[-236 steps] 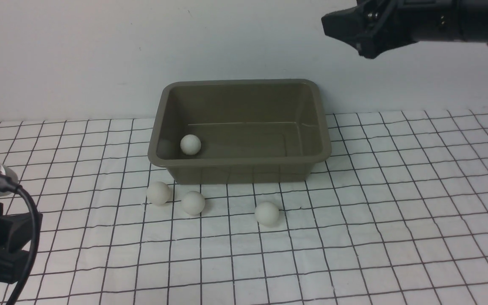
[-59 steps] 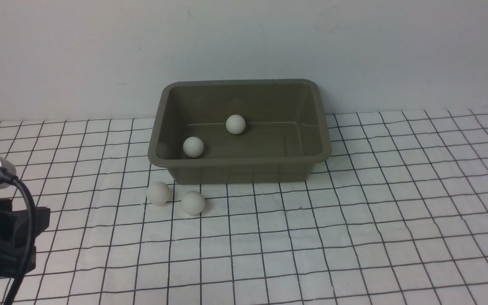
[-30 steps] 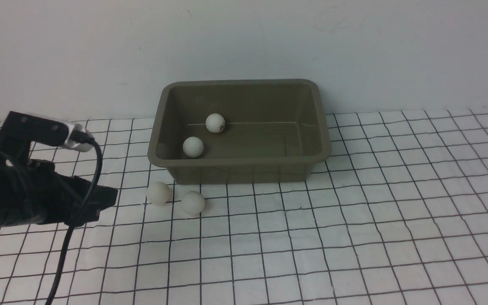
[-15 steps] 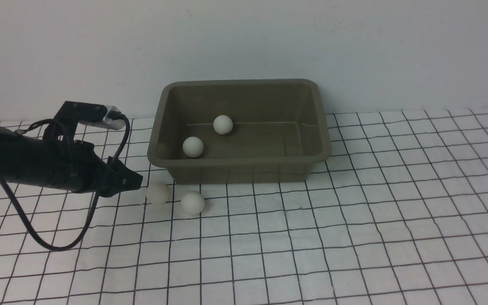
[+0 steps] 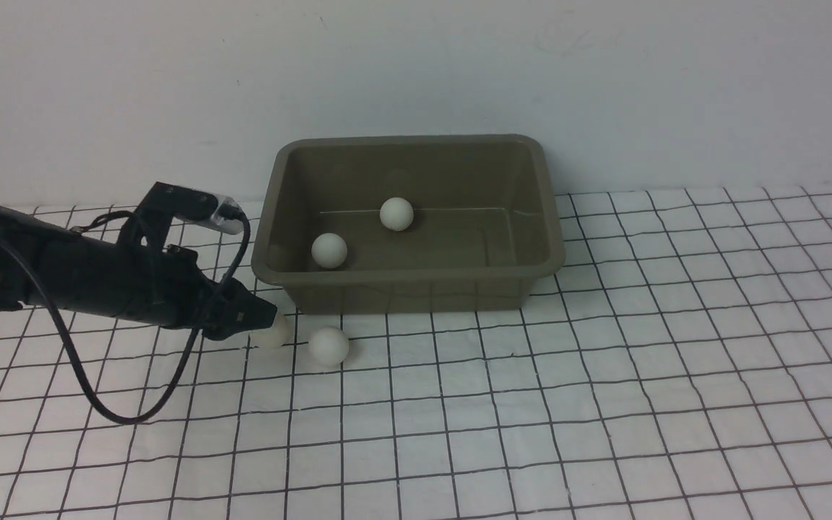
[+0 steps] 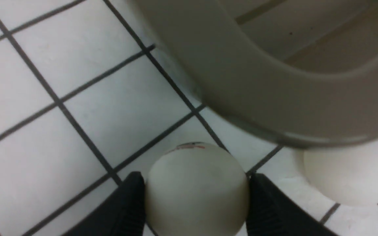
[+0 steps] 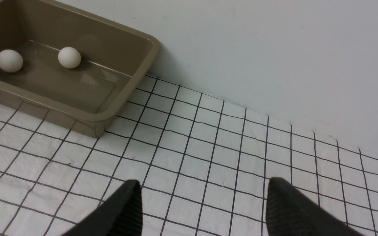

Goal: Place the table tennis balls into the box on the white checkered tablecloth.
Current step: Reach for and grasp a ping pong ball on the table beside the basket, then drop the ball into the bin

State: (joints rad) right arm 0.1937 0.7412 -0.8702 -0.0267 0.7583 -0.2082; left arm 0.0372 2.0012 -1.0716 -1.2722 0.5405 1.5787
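The olive-grey box stands at the back of the white checkered tablecloth. Two table tennis balls lie inside it. A third ball rests on the cloth in front of the box. Just to its left, a fourth ball sits on the cloth between the fingers of my left gripper. In the left wrist view both black fingers press against that ball. My right gripper shows only in its wrist view, open and empty above the cloth.
A plain white wall runs right behind the box. The box's front left corner is very close to the held ball. The left arm's black cable hangs down to the cloth.
My left arm has come in from the left and its fingers now close round the leftmost ball on the cloth. One ball inside the box has rolled slightly right.
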